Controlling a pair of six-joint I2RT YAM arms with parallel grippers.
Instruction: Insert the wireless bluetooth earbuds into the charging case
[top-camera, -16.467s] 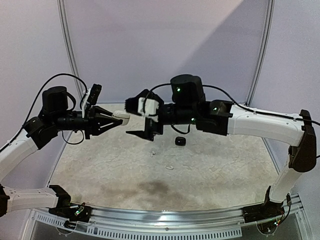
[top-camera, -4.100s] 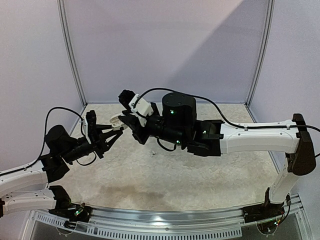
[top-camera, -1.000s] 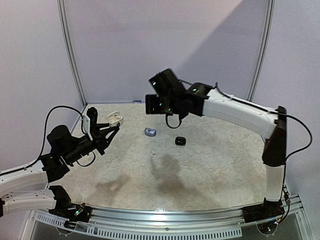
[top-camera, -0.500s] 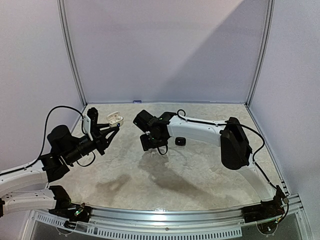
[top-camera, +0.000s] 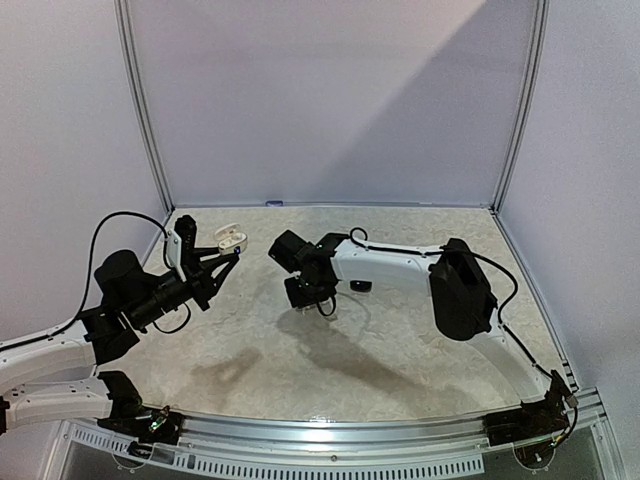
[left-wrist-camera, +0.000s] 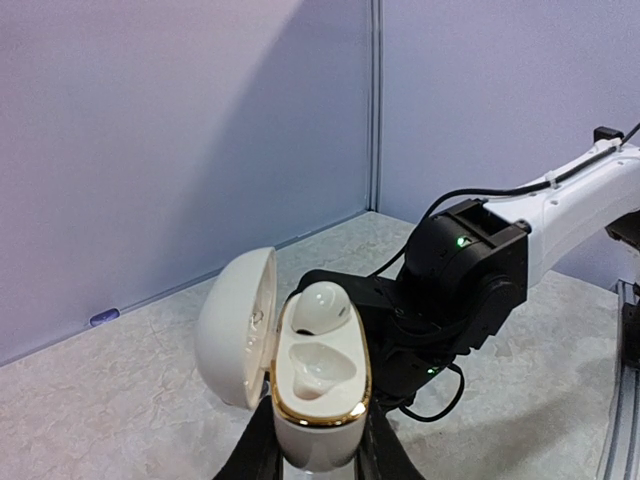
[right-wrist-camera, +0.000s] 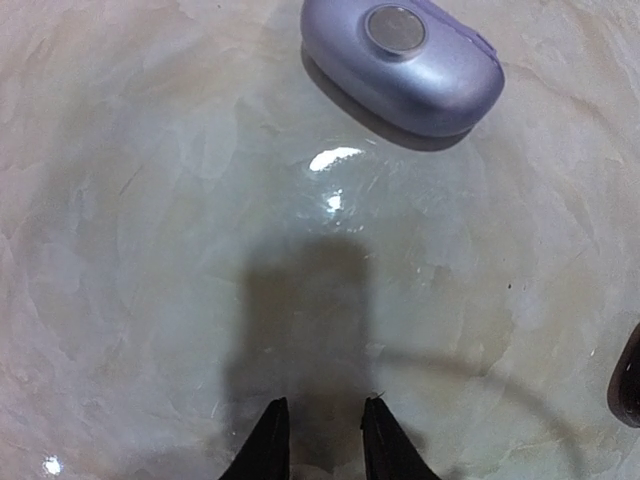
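Right of the white case (left-wrist-camera: 318, 395) clamped in my left fingers (left-wrist-camera: 256, 462), my right fingers (right-wrist-camera: 268, 445) hover slightly apart, empty; next, find its second bud.

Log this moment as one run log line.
left gripper: shut on open white charging case | case: one white earbud seated, other slot empty | right gripper: open narrowly, low over table

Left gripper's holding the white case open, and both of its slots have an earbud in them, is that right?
Not quite. Only one slot holds an earbud; the other slot is empty, as the left wrist view shows. The left gripper does hold the white case open.
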